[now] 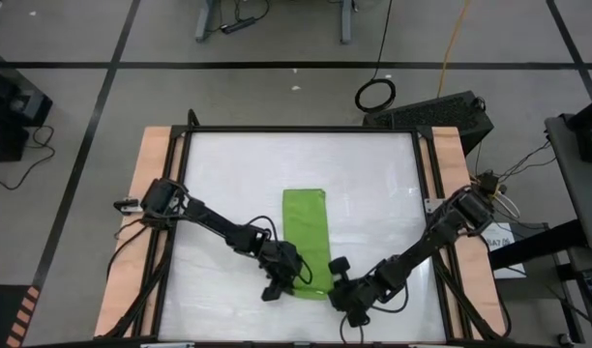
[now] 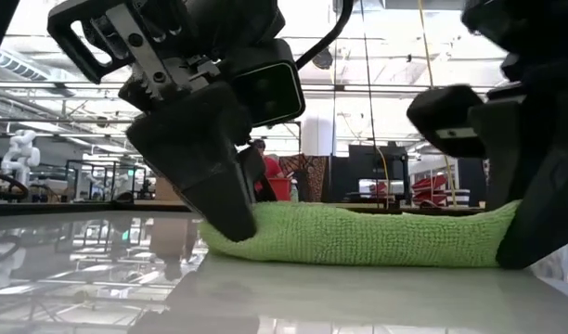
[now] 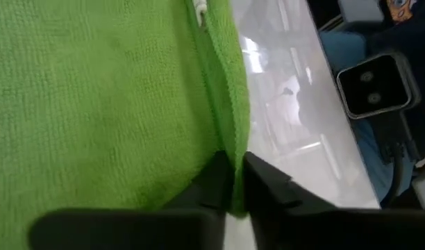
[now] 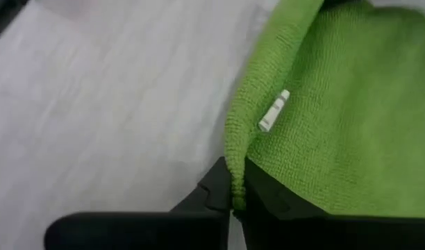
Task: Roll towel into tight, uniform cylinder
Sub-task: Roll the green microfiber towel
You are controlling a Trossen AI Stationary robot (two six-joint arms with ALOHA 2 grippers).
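Note:
The lime-green towel (image 1: 306, 227) lies as a long narrow strip on the white tabletop, running from the middle toward the near edge. My left gripper (image 1: 284, 280) is shut on its near left corner. My right gripper (image 1: 337, 282) is shut on its near right corner. In the low view the towel's near end (image 2: 358, 237) shows as a thick green band between the left gripper (image 2: 230, 218) and the right gripper (image 2: 530, 232). A small white tag (image 4: 273, 111) sits by the towel's edge. My left gripper pinches the towel's edge (image 3: 235, 170) at the near left corner between its two fingers, slanting down from the table's left. One layer or several, I cannot tell. The towel's near end rests low on the table. My right gripper pinches the towel's hemmed edge (image 4: 233, 177) at the near right corner between its two fingers, slanting down from the table's right. The edge curls up beside the fingers. The rest of the towel lies flat on the table.
The white tabletop (image 1: 228, 193) has a dark frame and wooden side strips (image 1: 151, 193). Bare table lies to the left, right and far side of the towel. Cables and equipment lie on the floor beyond the far edge.

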